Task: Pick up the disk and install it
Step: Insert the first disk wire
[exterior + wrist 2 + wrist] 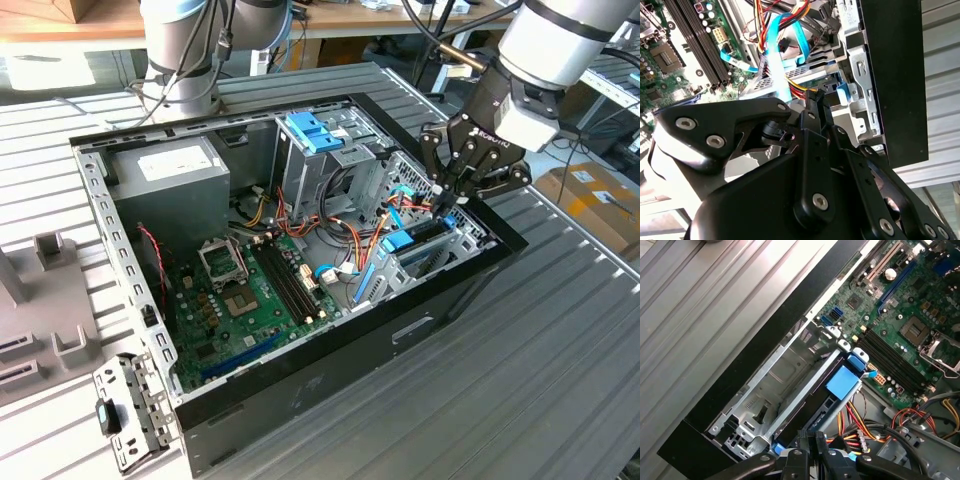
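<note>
The gripper (447, 203), fingers drawn almost together on the blue-railed end of the disk (816, 409), holds it edge-on in the metal drive cage (771, 390) at the open computer case's (300, 385) front corner, seemingly pressing it home.

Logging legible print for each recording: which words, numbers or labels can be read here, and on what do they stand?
No text can be read with confidence.
Sticker on the grey power-supply box: too small to read.
White lettering on the gripper: blurred.
White tag on the blue cable: too small to read.
Markings on the circuit board: too small to read.
</note>
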### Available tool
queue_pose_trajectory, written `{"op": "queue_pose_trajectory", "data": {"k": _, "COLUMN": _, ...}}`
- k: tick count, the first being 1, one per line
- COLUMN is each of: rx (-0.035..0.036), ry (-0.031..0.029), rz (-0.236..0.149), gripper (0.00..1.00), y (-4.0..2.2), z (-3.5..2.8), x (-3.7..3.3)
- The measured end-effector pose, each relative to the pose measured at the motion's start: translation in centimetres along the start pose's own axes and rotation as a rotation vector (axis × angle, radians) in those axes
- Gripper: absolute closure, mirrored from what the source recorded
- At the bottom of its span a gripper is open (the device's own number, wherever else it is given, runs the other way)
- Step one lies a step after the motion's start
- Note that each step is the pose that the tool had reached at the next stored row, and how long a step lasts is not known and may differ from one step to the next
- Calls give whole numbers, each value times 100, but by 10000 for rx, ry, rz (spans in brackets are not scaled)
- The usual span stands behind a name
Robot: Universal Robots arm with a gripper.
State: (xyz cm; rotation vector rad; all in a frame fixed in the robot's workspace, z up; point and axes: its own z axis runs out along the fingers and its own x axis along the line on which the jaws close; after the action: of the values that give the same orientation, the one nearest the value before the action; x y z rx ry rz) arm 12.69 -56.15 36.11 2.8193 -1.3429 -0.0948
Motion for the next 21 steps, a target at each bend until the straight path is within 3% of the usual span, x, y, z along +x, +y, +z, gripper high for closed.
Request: {"op": "queue_pose_trajectory", "data": {"k": 21, "rx": 19, "ry": -16, "rz": 389, "gripper": 84, "y": 0, "z": 7, "x": 0}}
